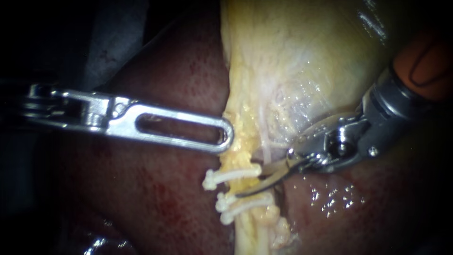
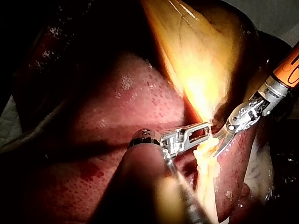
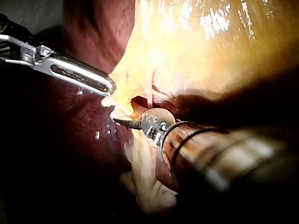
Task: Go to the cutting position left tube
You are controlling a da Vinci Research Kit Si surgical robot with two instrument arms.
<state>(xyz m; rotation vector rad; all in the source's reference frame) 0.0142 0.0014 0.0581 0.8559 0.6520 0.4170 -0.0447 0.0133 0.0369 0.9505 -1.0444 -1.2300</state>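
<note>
Low in the endoscope view, just under the gallbladder's fatty lower edge, the left tube [image 1: 244, 233] runs down as a pale yellow cord over the dark red liver [image 1: 179, 203]. Three white clips cross it: the upper clip [image 1: 226, 176] sits alone, and the two lower clips [image 1: 240, 204] lie close together beneath it. A short bare stretch of tube shows between the upper clip and the lower pair.

At that stretch sits the right instrument [image 1: 248, 184], its shaft coming in from the upper right. Its pincer is a pair of thin curved blades with a narrow gap between them. The lower blade reaches across the tube between the clips and the upper blade lies near the end of the upper clip. Whether both blades touch the tube cannot be told. From the right wrist view, the same dark curved tip [image 3: 124, 122] points at the pale cord just beneath the yellow tissue.

Above the clips, the left instrument [image 1: 226, 137] comes in from the left, nearly level. Its slotted pincer is closed on the fatty edge of the gallbladder [image 1: 302, 61], which draws to a point at the tip in the right wrist view [image 3: 110, 88]. The left wrist view shows both tips [image 2: 205, 130] near each other at the bright yellow strand, with the right instrument's [image 2: 219, 149] slightly lower.
</note>
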